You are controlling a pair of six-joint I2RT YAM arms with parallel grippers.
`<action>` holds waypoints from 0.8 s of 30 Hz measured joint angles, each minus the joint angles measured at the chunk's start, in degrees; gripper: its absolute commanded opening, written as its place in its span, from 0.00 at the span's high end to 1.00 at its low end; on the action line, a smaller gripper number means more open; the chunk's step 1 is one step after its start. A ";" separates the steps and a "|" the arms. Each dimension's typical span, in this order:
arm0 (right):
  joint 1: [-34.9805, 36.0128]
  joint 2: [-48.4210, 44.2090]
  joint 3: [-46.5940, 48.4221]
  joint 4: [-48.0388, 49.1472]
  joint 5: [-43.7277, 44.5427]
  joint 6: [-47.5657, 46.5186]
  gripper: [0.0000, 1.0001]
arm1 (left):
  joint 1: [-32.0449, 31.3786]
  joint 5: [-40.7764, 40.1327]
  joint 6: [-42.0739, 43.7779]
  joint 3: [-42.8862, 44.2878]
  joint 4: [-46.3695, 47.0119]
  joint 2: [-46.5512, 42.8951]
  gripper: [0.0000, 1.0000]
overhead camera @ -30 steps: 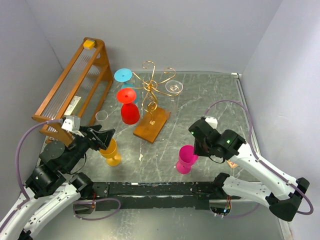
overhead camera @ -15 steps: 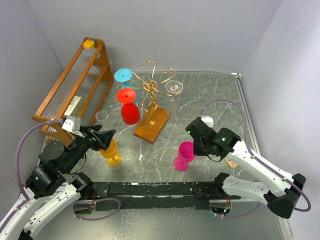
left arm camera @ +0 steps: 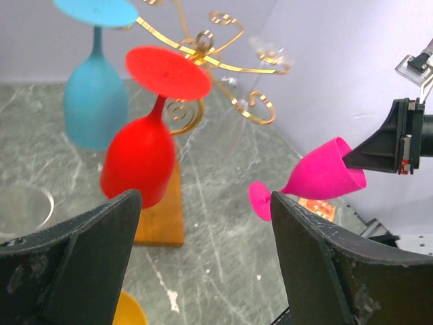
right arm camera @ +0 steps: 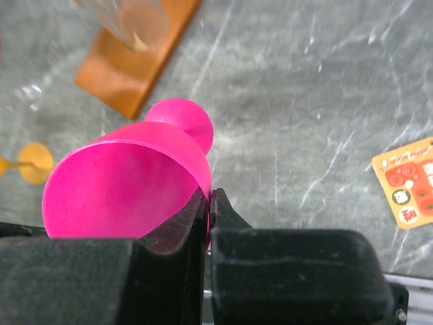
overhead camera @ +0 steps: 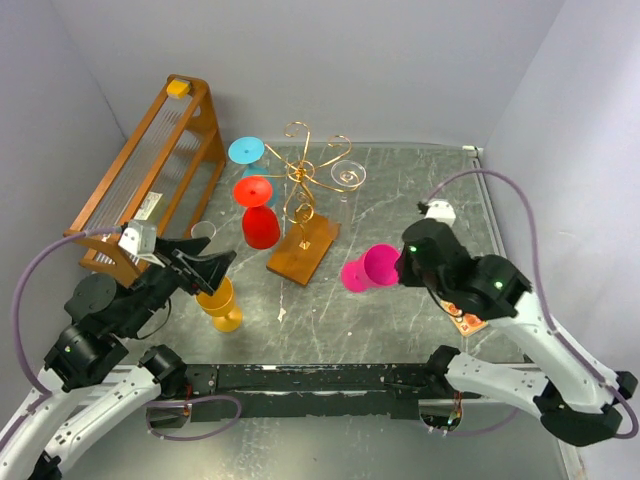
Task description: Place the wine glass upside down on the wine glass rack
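Note:
The pink wine glass [overhead camera: 368, 268] hangs tilted on its side above the table, foot pointing left toward the rack. My right gripper [overhead camera: 402, 265] is shut on its rim; in the right wrist view the gripper [right arm camera: 208, 196] pinches the wall of the pink bowl [right arm camera: 128, 183]. The gold wire wine glass rack [overhead camera: 305, 175] stands on its brown wooden base [overhead camera: 303, 250], carrying a red glass [overhead camera: 258, 215], a blue glass [overhead camera: 246, 152] and a clear glass [overhead camera: 347, 177] upside down. My left gripper [overhead camera: 215, 272] is open and empty above a yellow glass [overhead camera: 222, 305]; its wrist view shows the pink glass [left arm camera: 325, 179] and the rack [left arm camera: 216, 57].
A tall orange-brown wooden frame [overhead camera: 150, 175] stands at the back left. A clear tumbler [overhead camera: 203, 233] sits beside it. An orange card [overhead camera: 470, 322] lies on the table under my right arm. Walls close in on the left, back and right.
My right gripper shut on the pink glass's rim, lifted it off the table and tipped it sideways, moving up and toward the rack. My left arm rose slightly.

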 measured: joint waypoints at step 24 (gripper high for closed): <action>-0.11 -14.36 4.20 35.50 -13.66 -12.26 1.00 | 0.00 15.61 -11.93 4.68 32.46 13.44 0.11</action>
